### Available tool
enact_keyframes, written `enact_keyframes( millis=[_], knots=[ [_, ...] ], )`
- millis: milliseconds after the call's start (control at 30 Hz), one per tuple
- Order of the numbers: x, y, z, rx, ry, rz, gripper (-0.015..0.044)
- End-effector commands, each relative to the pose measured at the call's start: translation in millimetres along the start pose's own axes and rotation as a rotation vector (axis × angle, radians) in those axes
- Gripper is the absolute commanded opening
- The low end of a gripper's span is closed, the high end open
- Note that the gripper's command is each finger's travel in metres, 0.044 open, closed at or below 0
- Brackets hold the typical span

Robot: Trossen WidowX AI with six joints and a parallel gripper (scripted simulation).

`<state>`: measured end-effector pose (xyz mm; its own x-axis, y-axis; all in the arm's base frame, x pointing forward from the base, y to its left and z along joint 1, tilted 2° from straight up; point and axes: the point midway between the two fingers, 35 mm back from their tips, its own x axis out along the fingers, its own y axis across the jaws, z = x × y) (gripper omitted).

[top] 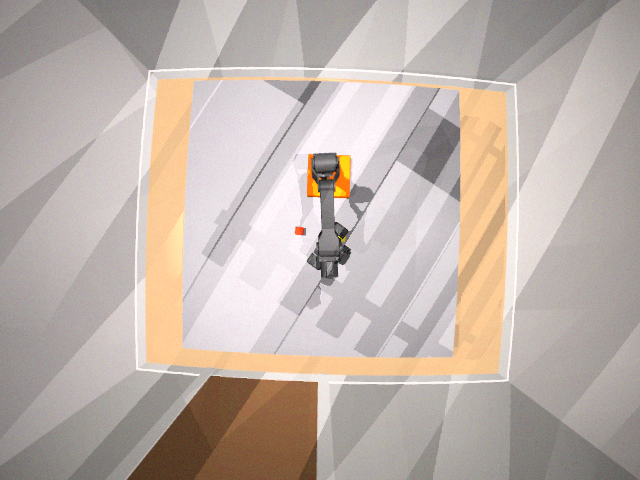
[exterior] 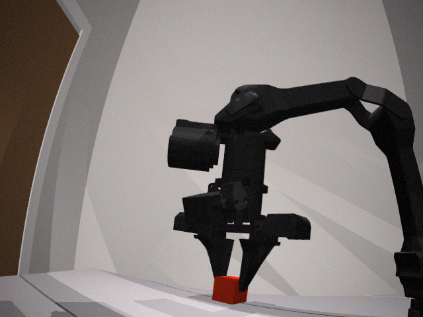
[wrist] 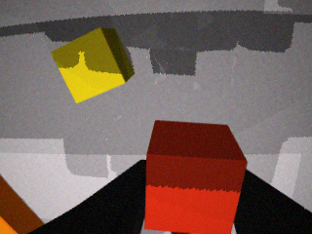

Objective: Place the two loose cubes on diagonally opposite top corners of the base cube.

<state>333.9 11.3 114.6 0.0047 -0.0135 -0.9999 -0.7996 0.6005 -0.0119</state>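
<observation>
I have a red cube (exterior: 225, 289) (wrist: 194, 190) gripped between the two fingers of my gripper (top: 329, 253) (exterior: 230, 284) (wrist: 190, 172), which point down over the pale work surface (top: 232, 320) (exterior: 112, 290) (wrist: 234, 97). The cube looks about level, with one finger on each side of it; from above, my own wrist hides it. The yellow cube (top: 342, 240) (wrist: 90, 68) sits on the surface, apart from the one I hold; seen from above, it lies just to the right of my wrist and mostly under it, with only a sliver showing. Its sides are turned at an angle to those of my cube. Another red cube (top: 299, 230) lies to the left of my arm (top: 327, 206) (exterior: 317, 97), near it but not touching. Neither loose cube caps the base cube, though I can't tell by sight which cube is fixed. My arm reaches toward the near side from the orange base plate (top: 345, 192) (wrist: 7, 226), at the far side of the cubes.
</observation>
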Motion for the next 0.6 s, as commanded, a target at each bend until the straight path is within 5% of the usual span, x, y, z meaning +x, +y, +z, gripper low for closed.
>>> enact_keyframes(
  millis=[0,567],
  knots=[
    [5,10,9,0.054,0.000,0.000,0.0105],
    [22,50,42,0.263,-0.002,0.003,0.0105]
  ],
)
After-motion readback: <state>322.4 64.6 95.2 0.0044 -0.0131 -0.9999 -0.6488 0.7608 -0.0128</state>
